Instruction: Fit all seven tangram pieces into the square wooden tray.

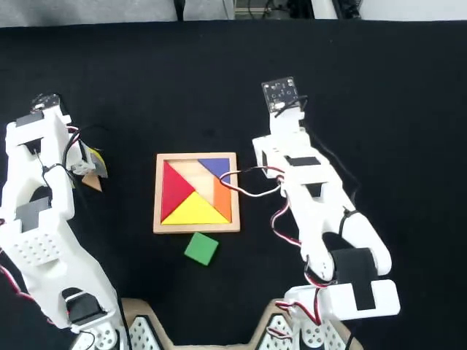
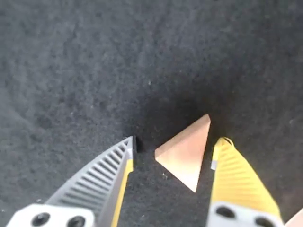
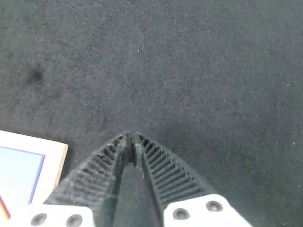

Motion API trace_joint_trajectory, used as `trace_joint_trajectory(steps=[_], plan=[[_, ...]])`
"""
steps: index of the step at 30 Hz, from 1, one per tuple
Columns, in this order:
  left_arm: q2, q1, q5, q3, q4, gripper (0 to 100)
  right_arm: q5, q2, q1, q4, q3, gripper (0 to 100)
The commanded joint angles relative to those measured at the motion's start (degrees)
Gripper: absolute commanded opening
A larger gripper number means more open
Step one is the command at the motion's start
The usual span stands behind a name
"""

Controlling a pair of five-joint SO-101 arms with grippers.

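The square wooden tray [image 1: 157, 219] lies mid-table holding a red triangle [image 1: 175, 191], a yellow triangle [image 1: 195, 211], a blue piece [image 1: 216, 166], an orange piece [image 1: 222, 194] and a pale wood piece [image 1: 193, 171]. A green square [image 1: 201, 248] lies on the cloth just in front of the tray. A small wood triangle [image 2: 185, 151] lies left of the tray, also seen from above [image 1: 93, 183]. My left gripper [image 2: 176, 141] is open, with one finger on each side of that triangle. My right gripper [image 3: 129, 140] is shut and empty, low over the cloth beside the tray's far right corner [image 3: 54, 158].
Black cloth covers the whole table. The left arm [image 1: 36, 219] runs along the left side and the right arm [image 1: 321, 211] stands right of the tray. Loose wires [image 1: 252, 186] hang from the right arm over the tray's right edge.
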Motion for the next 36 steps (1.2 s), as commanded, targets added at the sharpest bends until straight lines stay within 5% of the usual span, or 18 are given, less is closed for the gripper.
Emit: trace_joint_trajectory(steps=[1, 13, 36], plan=[[-0.3, 0.6, 1.7, -2.4, -1.4, 26, 0.4, -0.9, -1.1, -1.0, -3.0, 1.2], [-0.2, 2.7, 1.8, -2.4, -1.4, 16, 0.4, -0.9, -1.1, -1.0, -3.0, 1.2], [-0.2, 2.9, 2.0, -2.1, -1.1, 16, 0.4, -0.9, -1.1, -1.0, -3.0, 1.3]])
